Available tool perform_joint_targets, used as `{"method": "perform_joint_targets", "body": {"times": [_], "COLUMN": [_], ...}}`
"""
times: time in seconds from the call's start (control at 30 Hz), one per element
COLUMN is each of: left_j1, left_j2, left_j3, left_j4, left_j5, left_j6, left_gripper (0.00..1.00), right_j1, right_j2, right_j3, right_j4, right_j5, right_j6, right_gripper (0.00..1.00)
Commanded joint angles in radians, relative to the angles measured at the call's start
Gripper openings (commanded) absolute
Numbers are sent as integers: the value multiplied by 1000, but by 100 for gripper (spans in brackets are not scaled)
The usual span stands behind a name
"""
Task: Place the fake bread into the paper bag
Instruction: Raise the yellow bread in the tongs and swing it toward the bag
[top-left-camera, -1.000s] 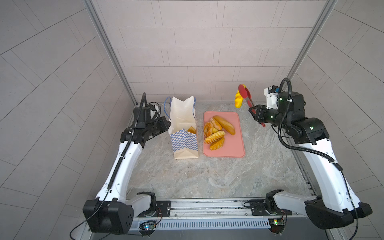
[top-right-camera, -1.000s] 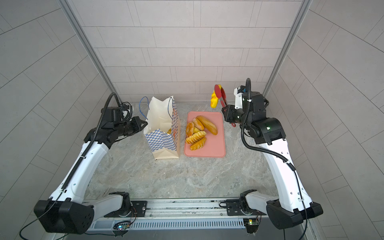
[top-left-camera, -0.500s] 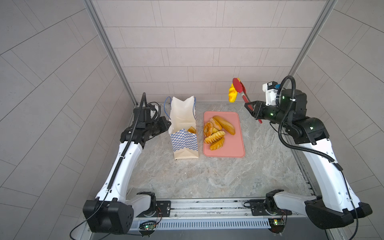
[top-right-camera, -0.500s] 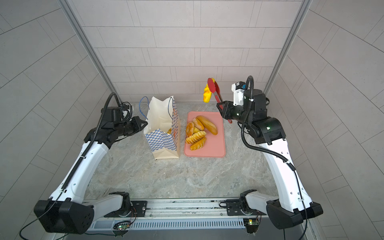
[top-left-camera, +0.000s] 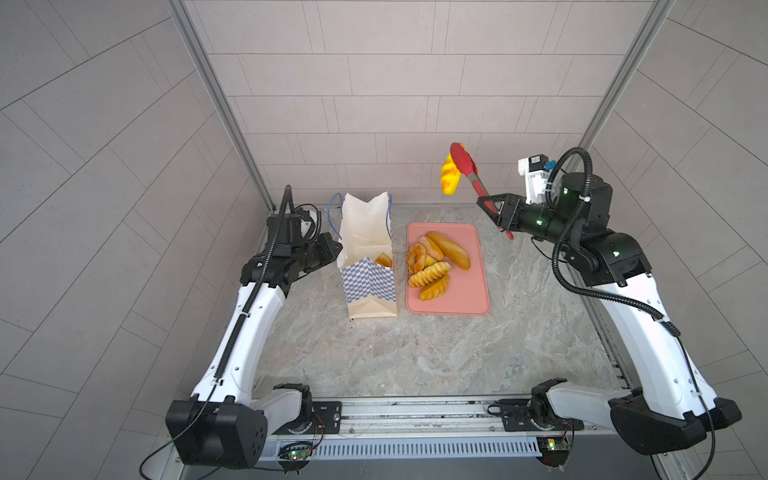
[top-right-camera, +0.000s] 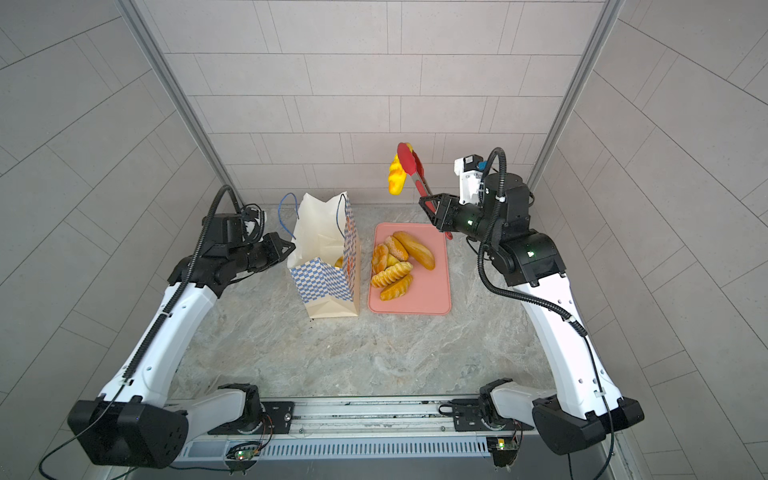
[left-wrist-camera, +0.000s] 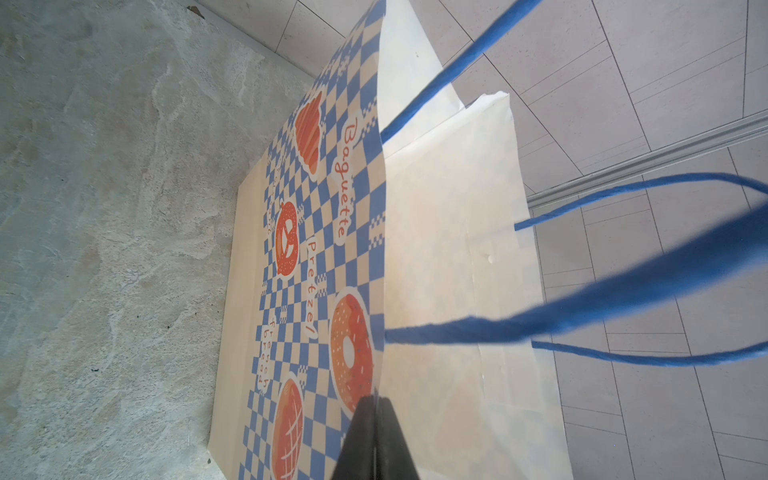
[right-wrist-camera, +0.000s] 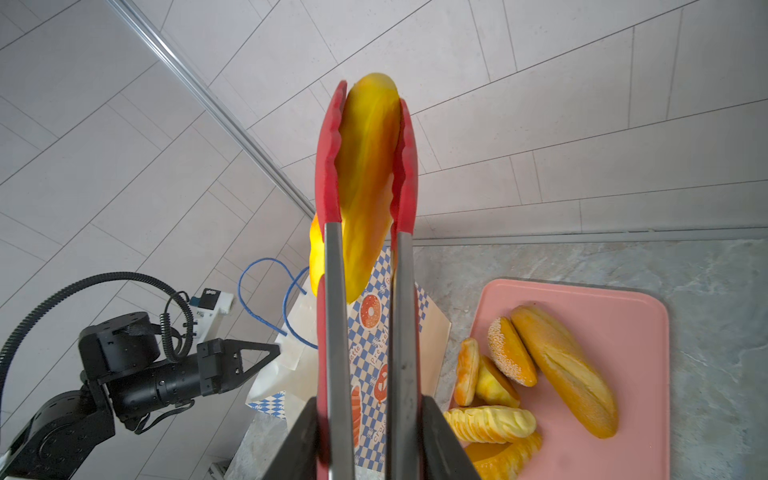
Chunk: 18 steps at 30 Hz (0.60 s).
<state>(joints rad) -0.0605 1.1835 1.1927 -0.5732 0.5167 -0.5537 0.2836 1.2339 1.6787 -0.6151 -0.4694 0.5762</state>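
Aloft, fake bread (right-wrist-camera: 368, 166) in red tongs (right-wrist-camera: 334, 291), beyond right fingers (right-wrist-camera: 291, 449)

1. From my left wrist camera I read "Baguette" in orange script on the checkered side of the paper bag (left-wrist-camera: 291, 266), beside a striped orange pastry picture (left-wrist-camera: 309, 137).
2. "Pretzel" stands on the same side, next to the pretzel picture (left-wrist-camera: 286, 241).
3. Smaller orange letters nearer the bag's foot read "French bread".
4. My right wrist camera shows "Pretzel" again on the bag, and a cut-off word starting "Cro".
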Motion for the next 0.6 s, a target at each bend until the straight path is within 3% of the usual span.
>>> {"method": "perform_joint_targets", "body": {"times": [0.0, 0.57], "left_j1": [-5, -6], "left_j2": [-9, -10], "left_j3": [-4, -8], "left_j4": [24, 24], "left_j5": [14, 14], "left_j6": [-5, -5], "left_gripper": [8, 8], "right_j1": [26, 192], "right_j2": [-5, 56], "right_j3": [13, 79], "right_j4": [102, 74], "right_j5": [-32, 47], "right_j6": [26, -25], "right_gripper": [36, 35]}}
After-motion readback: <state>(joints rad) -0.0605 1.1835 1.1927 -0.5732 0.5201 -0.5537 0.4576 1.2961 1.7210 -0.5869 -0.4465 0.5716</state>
